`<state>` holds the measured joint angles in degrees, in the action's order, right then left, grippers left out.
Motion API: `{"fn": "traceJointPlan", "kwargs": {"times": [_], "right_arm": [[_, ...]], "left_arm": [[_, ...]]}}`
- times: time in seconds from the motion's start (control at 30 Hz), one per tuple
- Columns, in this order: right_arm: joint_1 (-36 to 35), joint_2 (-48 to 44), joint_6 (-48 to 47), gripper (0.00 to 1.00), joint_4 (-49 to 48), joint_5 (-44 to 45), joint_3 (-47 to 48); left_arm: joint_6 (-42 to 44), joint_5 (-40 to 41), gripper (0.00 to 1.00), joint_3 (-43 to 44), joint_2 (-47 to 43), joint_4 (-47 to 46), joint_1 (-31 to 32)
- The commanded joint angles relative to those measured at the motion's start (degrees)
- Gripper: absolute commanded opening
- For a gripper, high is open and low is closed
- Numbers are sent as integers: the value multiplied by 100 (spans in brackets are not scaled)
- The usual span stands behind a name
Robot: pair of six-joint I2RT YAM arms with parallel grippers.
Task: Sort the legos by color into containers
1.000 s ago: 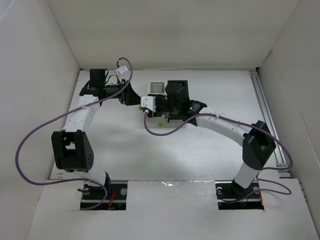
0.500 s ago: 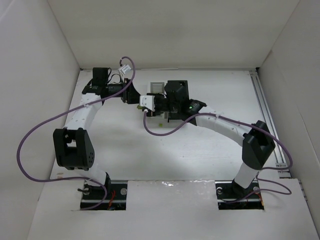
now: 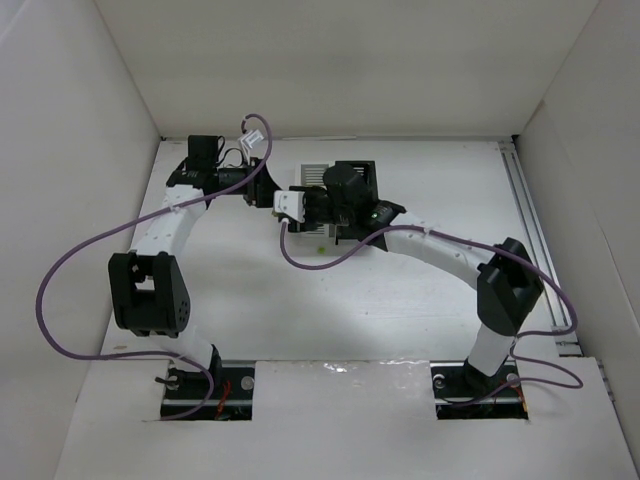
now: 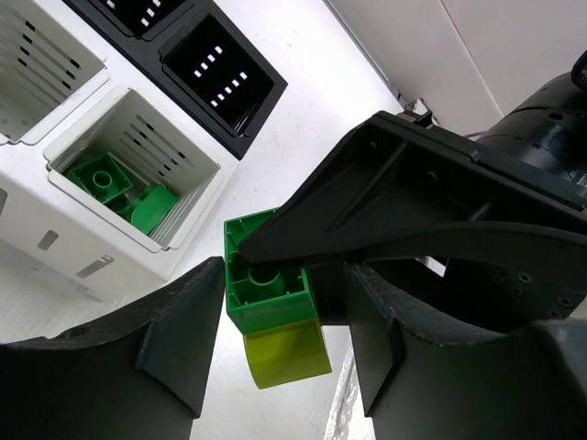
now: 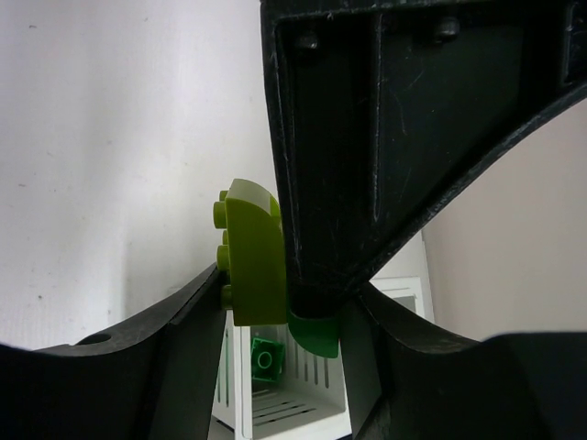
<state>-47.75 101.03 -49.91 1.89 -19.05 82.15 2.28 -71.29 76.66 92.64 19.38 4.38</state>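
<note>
A green brick (image 4: 271, 298) is joined to a lime brick (image 4: 286, 356). My left gripper (image 4: 286, 312) is closing across the green brick's sides. My right gripper (image 5: 289, 312) is shut on the pair end to end, with the lime brick (image 5: 255, 266) against its left finger. In the top view the two grippers meet at the left of the containers (image 3: 313, 175), the left gripper (image 3: 266, 192) coming from the left and the right gripper (image 3: 283, 203) from the right; the bricks are hidden there. Below them stands a white bin (image 4: 110, 266) holding green bricks (image 4: 101, 176).
A black bin (image 4: 220, 64) stands beside the white one, with another white bin (image 4: 37, 64) behind. The white bin (image 5: 275, 408) with a green brick (image 5: 266, 359) shows under the right fingers. A small lime piece (image 3: 318, 248) lies on the table near the bins.
My left gripper and my right gripper have hardly moved, so they still meet beside the bins.
</note>
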Motion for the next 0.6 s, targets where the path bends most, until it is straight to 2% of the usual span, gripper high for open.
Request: {"fn": "traceJointPlan", "kwargs": {"times": [0.0, 0.17, 0.3, 0.47, 0.57], "right_arm": [[-94, -5, 139, 0, -426, 94, 267], [-94, -57, 200, 0, -540, 94, 214], [-94, -110, 201, 0, -611, 94, 100], [-94, -224, 149, 0, -611, -37, -84], [-94, -277, 87, 0, -611, -90, -138]], "left_arm": [[9, -114, 50, 305, 17, -101, 36], [9, -114, 48, 305, 17, -101, 36], [9, -114, 41, 305, 17, -101, 36], [-61, -61, 26, 253, 17, -170, 36], [-122, -61, 13, 253, 17, -232, 36]]}}
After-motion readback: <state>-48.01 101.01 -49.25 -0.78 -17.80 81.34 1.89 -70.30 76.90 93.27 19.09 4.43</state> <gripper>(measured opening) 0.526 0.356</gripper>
